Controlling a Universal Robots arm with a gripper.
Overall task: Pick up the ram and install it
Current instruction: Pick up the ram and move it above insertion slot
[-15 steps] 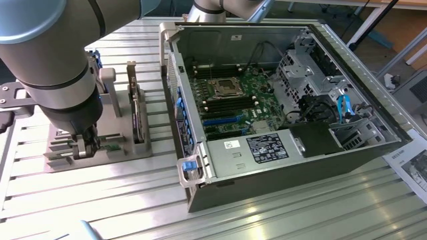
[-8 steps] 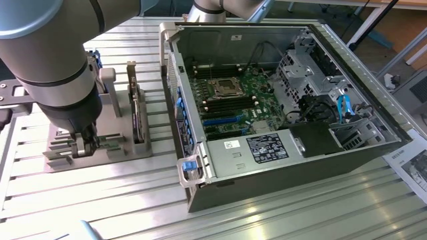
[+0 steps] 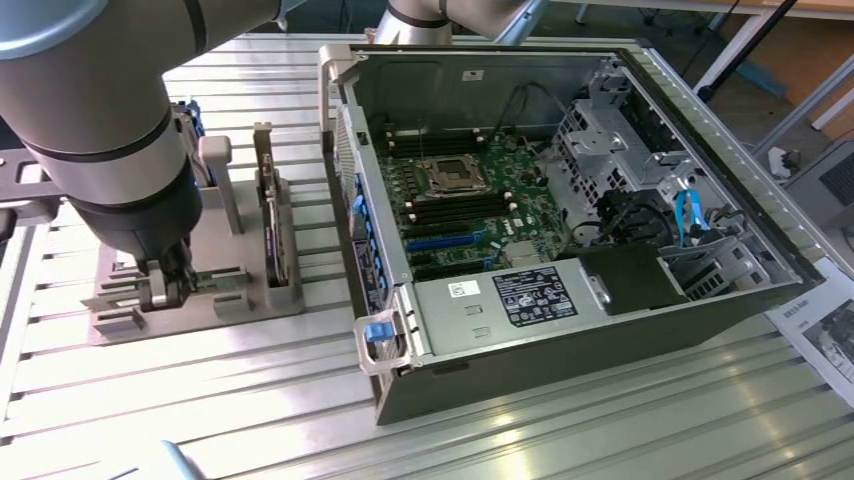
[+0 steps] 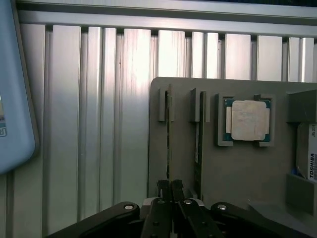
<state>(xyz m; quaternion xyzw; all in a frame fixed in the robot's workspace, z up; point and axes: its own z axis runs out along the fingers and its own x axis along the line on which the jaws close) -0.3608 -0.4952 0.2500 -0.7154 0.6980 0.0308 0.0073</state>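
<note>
The gripper is closed on the ram: in the wrist view its two dark fingers pinch the stick near its middle with almost no gap between them.

The ram stands on its long edge in a slot of the grey holder, so it shows edge-on as a thin dark line. Its long axis runs straight away from the gripper, parallel to the ribs of the metal table and to the holder's nearest edge. The far end sits between two small grey posts.

A second stick stands in the next slot, just beside the ram and parallel to it. Beyond that stick a square silver chip lies flat in a corner-bracketed seat. Further along the holder is a drive with a printed label. A pale blue panel lies out over the table, well apart from the holder; I cannot tell what it is.

In the exterior view the arm comes down in the left of the frame, and the gripper is low in the holder, at its lower-left corner. A dark upright card stands near the holder's right side. Right of the holder the open case lies on its side. The case's left wall rises between the holder and the board inside.
</note>
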